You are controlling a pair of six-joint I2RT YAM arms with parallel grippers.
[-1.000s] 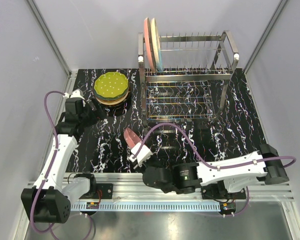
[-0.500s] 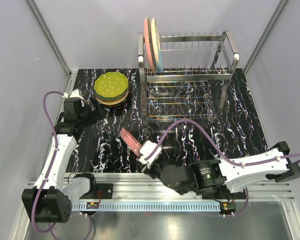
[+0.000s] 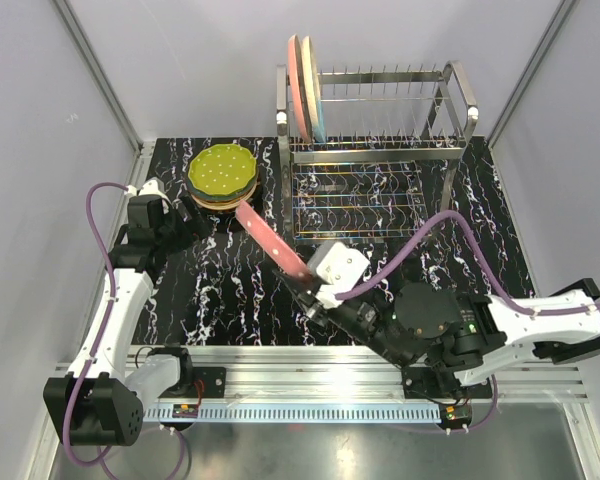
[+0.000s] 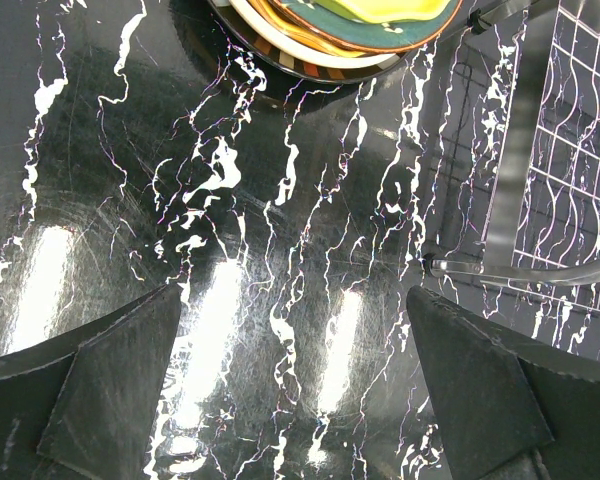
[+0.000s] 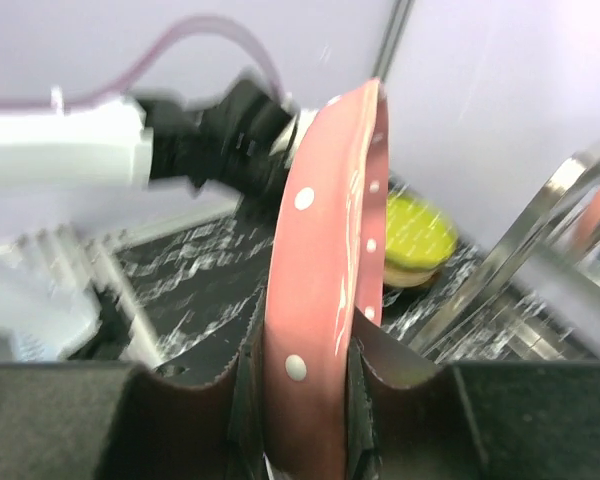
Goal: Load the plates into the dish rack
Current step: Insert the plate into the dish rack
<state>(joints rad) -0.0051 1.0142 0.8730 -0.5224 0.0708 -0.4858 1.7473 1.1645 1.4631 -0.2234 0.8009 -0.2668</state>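
My right gripper point(image 3: 306, 284) is shut on the rim of a dotted pink plate point(image 3: 268, 238), which it holds on edge above the table, just left of the dish rack point(image 3: 380, 150). In the right wrist view the plate point(image 5: 325, 270) stands upright between the jaws of the gripper point(image 5: 305, 375). Three plates, pink, cream and pale blue point(image 3: 305, 90), stand at the rack's left end. A stack of plates point(image 3: 222, 176) topped by a dotted green one lies at the back left. My left gripper point(image 3: 192, 222) hovers open just in front of that stack point(image 4: 340, 25), holding nothing.
The rack's lower wire tier and frame tube point(image 4: 540, 200) lie to the right of the left gripper point(image 4: 295, 370). A rack post point(image 5: 500, 265) rises close to the right of the held plate. Grey walls enclose the black marbled table point(image 3: 220, 290).
The right arm has lifted the dotted pink plate and swung it up and back toward the rack's left end. The left arm has stayed still and open.
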